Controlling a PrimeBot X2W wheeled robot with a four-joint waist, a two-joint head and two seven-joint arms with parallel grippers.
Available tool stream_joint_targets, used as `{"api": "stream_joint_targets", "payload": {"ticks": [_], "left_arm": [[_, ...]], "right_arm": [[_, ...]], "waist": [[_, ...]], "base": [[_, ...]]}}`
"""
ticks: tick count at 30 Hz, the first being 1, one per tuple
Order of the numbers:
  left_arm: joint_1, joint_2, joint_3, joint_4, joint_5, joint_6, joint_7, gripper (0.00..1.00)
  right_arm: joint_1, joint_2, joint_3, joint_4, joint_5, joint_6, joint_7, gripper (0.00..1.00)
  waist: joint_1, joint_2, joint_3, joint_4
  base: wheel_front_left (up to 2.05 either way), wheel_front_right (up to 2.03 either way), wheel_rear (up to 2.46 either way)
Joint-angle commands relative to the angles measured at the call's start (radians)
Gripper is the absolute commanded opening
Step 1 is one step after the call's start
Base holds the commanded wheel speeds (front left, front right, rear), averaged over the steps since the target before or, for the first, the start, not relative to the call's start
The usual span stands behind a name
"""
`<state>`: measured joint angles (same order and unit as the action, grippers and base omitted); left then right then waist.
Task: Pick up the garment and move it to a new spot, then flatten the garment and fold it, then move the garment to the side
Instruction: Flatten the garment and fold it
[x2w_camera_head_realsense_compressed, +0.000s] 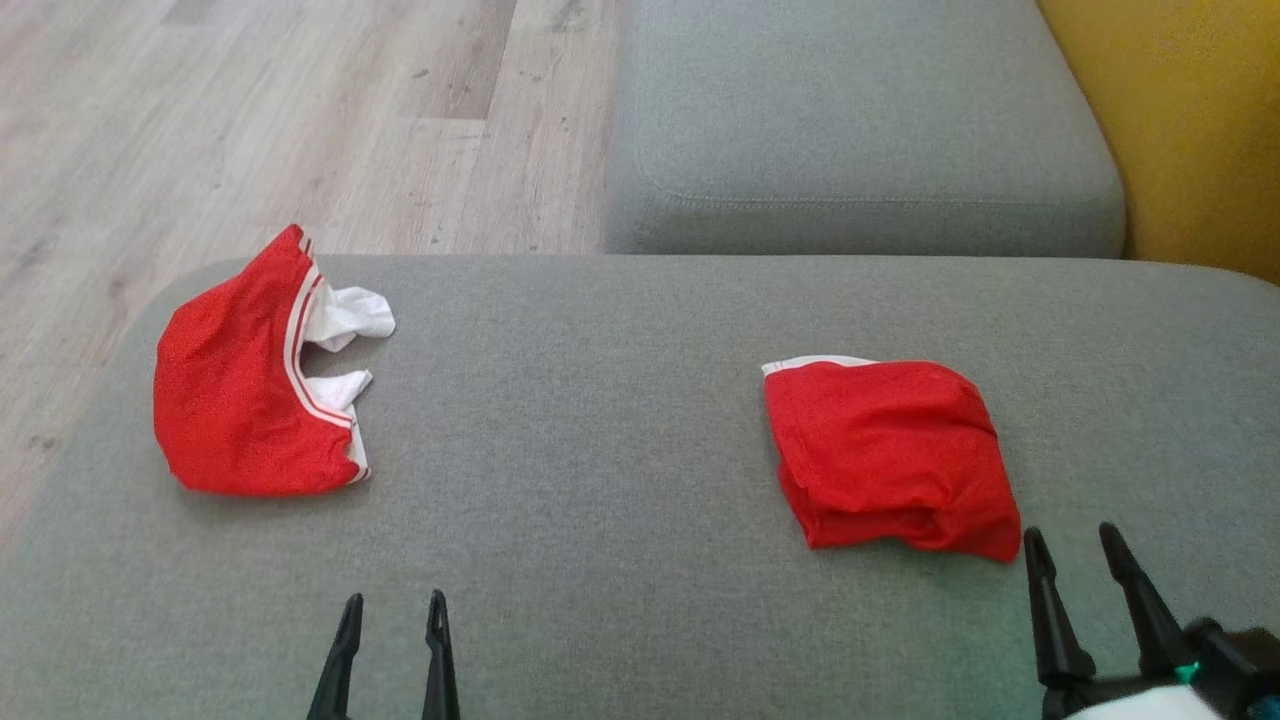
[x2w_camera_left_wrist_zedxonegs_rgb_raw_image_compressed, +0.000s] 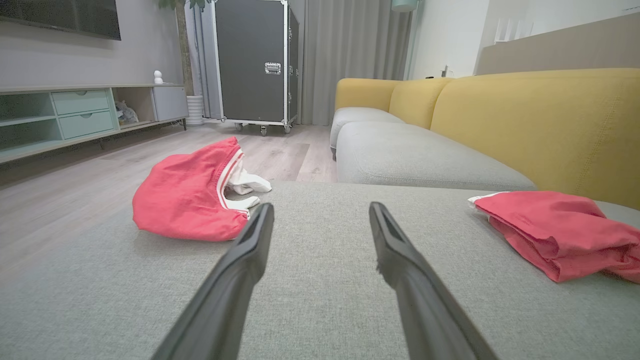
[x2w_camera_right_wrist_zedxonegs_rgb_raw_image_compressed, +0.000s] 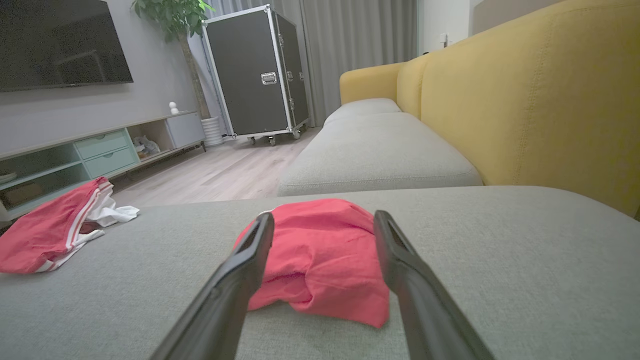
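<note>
A folded red garment (x2w_camera_head_realsense_compressed: 890, 455) with a white edge lies on the right part of the grey sofa seat (x2w_camera_head_realsense_compressed: 600, 400). My right gripper (x2w_camera_head_realsense_compressed: 1072, 532) is open just in front of its near right corner, holding nothing. In the right wrist view the folded garment (x2w_camera_right_wrist_zedxonegs_rgb_raw_image_compressed: 325, 255) lies flat beyond my right gripper (x2w_camera_right_wrist_zedxonegs_rgb_raw_image_compressed: 324, 215), apart from the fingers. A second red garment (x2w_camera_head_realsense_compressed: 235, 385) with white stripes and white lining lies crumpled at the seat's far left. My left gripper (x2w_camera_head_realsense_compressed: 395, 600) stands open and empty at the front left; in the left wrist view the left gripper (x2w_camera_left_wrist_zedxonegs_rgb_raw_image_compressed: 321, 206) points between both garments.
Another grey seat cushion (x2w_camera_head_realsense_compressed: 860, 130) lies behind, with the yellow sofa back (x2w_camera_head_realsense_compressed: 1190, 120) at the right. Wooden floor (x2w_camera_head_realsense_compressed: 250, 110) runs past the seat's left edge. A black wheeled case (x2w_camera_left_wrist_zedxonegs_rgb_raw_image_compressed: 255, 62) and a low TV cabinet (x2w_camera_left_wrist_zedxonegs_rgb_raw_image_compressed: 75, 112) stand far off.
</note>
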<state>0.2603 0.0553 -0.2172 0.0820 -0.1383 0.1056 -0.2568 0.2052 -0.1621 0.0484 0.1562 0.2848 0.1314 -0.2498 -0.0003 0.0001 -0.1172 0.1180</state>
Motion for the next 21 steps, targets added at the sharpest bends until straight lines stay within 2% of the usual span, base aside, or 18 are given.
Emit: {"api": "stream_joint_targets", "payload": {"ticks": [1, 11, 21], "left_arm": [[-0.032, -0.005, 0.040, -0.041, 0.012, 0.000, -0.005, 1.00], [-0.023, -0.005, 0.045, -0.040, 0.033, -0.022, -0.005, 1.00], [-0.016, -0.005, 0.045, -0.035, 0.036, -0.024, -0.005, 1.00]], "right_arm": [[-0.026, -0.009, 0.005, -0.040, -0.010, -0.001, -0.012, 1.00], [0.005, 0.015, -0.002, -0.045, -0.034, -0.001, -0.012, 1.00], [0.009, 0.031, -0.001, -0.038, -0.042, -0.001, -0.012, 1.00]], "waist": [[0.0003, -0.0001, -0.006, -0.001], [0.0003, -0.0001, -0.021, 0.004], [0.0003, -0.0001, -0.026, -0.010]], "base": [[0.00, 0.00, 0.00], [0.00, 0.00, 0.00], [0.00, 0.00, 0.00]]}}
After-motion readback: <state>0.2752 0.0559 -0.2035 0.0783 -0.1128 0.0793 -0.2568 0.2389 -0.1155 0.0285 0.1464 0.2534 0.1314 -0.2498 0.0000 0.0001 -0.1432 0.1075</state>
